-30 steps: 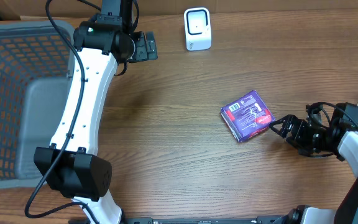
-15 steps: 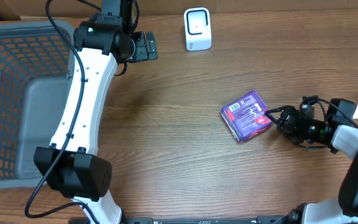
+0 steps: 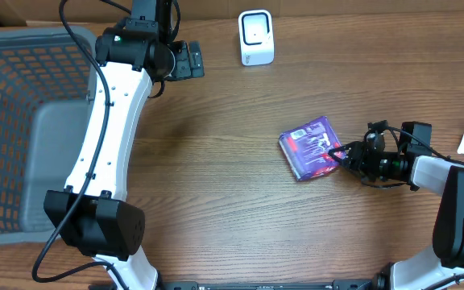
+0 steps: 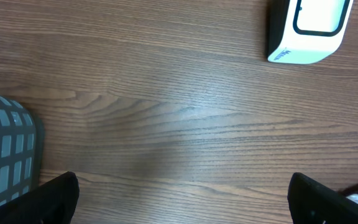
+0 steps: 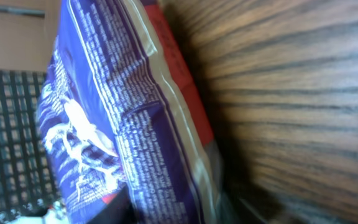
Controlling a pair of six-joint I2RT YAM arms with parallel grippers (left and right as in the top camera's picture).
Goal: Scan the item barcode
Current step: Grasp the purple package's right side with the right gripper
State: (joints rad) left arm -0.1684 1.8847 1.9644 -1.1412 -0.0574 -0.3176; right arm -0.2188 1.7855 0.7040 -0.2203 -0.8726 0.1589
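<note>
**Overhead view.** The purple packet (image 3: 308,147) is lying on the wooden table (image 3: 232,185), right of centre, with a printed face turned up. The right gripper (image 3: 345,155) is reaching in low from the right and is touching the packet's right edge. From this height its fingers are merging into one dark shape, so it cannot be told whether they are clamping that edge. The white scanner (image 3: 256,37) is standing at the far edge of the table, well apart from the packet. The grey mesh basket (image 3: 6,89) is occupying the left side. The left gripper (image 3: 193,60) is hanging near the far edge, between basket and scanner and well apart from the packet.

**Left wrist view.** This camera is showing part of the same table from closer up. The two left fingertips are sitting in the bottom corners of the frame, wide apart, with bare wood between them. The scanner is showing at top right, a corner of the basket at left, and a purple sliver of the packet at the bottom right edge.

**Right wrist view.** The packet is filling the left half of the frame at very close range, showing its seam and fine white print. Wood grain is running down the right half, and basket mesh is showing behind the packet. The right fingers are not showing clearly here either, so the grip cannot be confirmed.
</note>
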